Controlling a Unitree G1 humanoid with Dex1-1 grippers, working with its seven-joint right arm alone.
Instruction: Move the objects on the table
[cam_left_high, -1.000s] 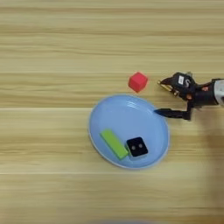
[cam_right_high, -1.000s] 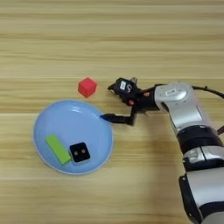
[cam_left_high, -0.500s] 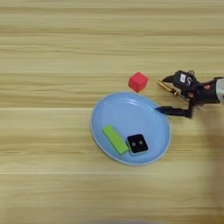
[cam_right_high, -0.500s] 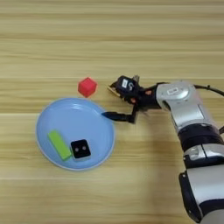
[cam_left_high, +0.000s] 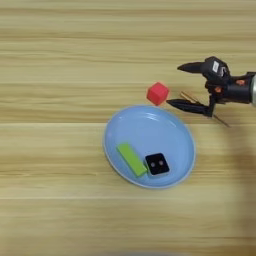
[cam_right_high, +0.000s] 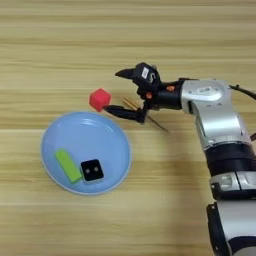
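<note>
Low in the frame's centre I see the lime-green bar (cam_left_high: 132, 159) and the black dotted tile (cam_left_high: 157, 164) lying side by side on a blue plate (cam_left_high: 125, 130). Just above its rim sits a red cube (cam_left_high: 158, 93). My claw (cam_right_high: 116, 90) gapes wide, empty, right of the cube, over the wooden table (cam_left_high: 60, 60).

I see my silver right forearm (cam_right_high: 212, 107) reaching leftward, its black two-fingered end effector (cam_right_high: 118, 91) spread wide apart (nothing between the fingers).
</note>
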